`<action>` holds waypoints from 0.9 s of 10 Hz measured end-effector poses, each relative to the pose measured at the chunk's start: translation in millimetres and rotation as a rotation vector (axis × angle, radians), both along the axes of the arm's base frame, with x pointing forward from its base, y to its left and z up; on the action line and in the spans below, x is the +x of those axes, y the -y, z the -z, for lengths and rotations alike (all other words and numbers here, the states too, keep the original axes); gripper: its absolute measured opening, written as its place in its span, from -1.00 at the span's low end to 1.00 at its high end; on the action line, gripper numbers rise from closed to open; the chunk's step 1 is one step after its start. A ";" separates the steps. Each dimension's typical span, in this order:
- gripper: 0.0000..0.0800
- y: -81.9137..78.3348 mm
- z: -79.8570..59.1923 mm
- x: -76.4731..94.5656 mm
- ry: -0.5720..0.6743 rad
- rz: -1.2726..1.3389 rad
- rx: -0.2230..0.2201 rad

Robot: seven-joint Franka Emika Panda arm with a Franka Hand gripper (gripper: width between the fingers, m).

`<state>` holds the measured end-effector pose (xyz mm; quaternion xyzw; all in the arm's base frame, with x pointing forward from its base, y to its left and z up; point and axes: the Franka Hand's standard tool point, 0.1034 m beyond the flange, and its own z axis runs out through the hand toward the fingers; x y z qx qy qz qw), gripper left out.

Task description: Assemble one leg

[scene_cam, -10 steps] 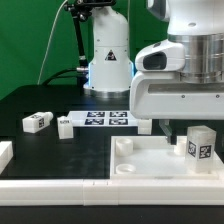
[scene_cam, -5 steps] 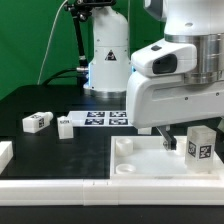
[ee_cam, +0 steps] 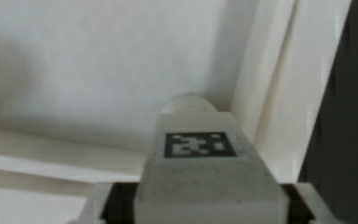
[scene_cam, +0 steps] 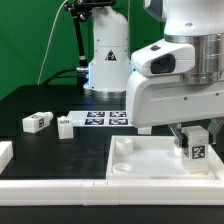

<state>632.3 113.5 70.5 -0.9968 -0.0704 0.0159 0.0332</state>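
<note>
The leg (scene_cam: 197,148), a small white block with a tag on its face, stands upright on the large white tray-like piece (scene_cam: 140,168) at the exterior view's right. My gripper (scene_cam: 192,136) has come down around it, with a finger on each side. In the wrist view the leg (ee_cam: 197,150) fills the gap between the dark finger pads (ee_cam: 130,200), which sit flush against its sides. The gripper is shut on the leg. The tray piece's raised wall (ee_cam: 274,60) runs just beside it.
Two more small white tagged blocks (scene_cam: 36,122) (scene_cam: 65,126) lie on the black table at the left. The marker board (scene_cam: 106,119) lies behind the tray piece. A white part (scene_cam: 5,152) sits at the far left edge. The arm's base (scene_cam: 108,55) stands at the back.
My gripper has turned, with hardly any shift in place. Its fingers now close on the leg's sides.
</note>
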 end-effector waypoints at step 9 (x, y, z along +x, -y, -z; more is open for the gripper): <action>-0.27 -3.4 2.1 2.2 -0.038 1.042 0.049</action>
